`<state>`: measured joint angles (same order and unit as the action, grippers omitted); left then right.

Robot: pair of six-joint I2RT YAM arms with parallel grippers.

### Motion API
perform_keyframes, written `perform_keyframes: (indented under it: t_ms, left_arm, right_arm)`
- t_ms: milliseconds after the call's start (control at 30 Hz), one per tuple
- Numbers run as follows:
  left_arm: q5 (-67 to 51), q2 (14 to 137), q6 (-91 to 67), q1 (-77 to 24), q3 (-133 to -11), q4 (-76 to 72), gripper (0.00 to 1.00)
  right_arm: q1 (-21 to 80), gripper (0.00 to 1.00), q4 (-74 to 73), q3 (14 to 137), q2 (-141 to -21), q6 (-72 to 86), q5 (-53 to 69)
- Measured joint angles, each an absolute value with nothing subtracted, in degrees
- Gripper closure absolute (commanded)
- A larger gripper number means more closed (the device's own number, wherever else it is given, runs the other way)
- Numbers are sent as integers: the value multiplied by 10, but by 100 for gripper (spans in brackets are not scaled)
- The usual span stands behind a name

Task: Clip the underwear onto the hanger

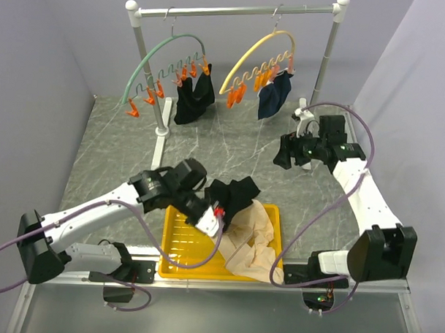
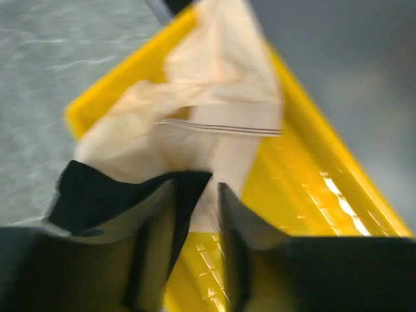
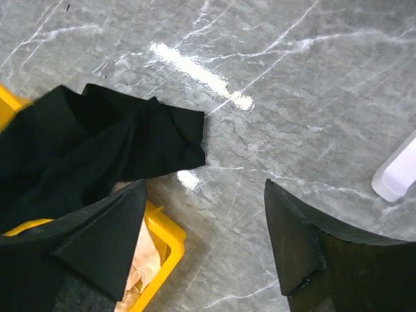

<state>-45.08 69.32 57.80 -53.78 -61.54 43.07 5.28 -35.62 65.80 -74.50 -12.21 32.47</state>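
The black underwear [image 1: 235, 195] hangs bunched over the far right corner of the yellow tray [image 1: 177, 242]; it also shows in the right wrist view [image 3: 97, 146]. My left gripper [image 1: 216, 214] is partly open and opening at its edge. In the left wrist view the black cloth [image 2: 104, 195] drapes over my left finger and runs down between the jaws of the gripper [image 2: 197, 190]. My right gripper [image 1: 285, 157] is open and empty above the table, to the right of the underwear; the wrist view [image 3: 203, 188] shows bare table between its fingers. The pale yellow hanger [image 1: 250, 56] with orange clips hangs on the rail.
A beige garment [image 1: 253, 244] lies in the tray and over its right rim. A navy garment [image 1: 275, 94] is clipped to the yellow hanger. A green hanger [image 1: 162, 58] holds a black garment [image 1: 193, 98]. The white rack's feet [image 1: 161, 139] stand on the table.
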Motion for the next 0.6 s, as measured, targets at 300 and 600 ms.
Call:
perform_keyframes:
  t_ms: [300,600]
  left_arm:
    - [-399,596,430,-508,-511,351,6]
    - [-340,588,152,-322,-507,216,7]
  right_arm:
    - [79,50,-338,679,-850,-79,287]
    - [130,53,-336,735,-980,-28,258]
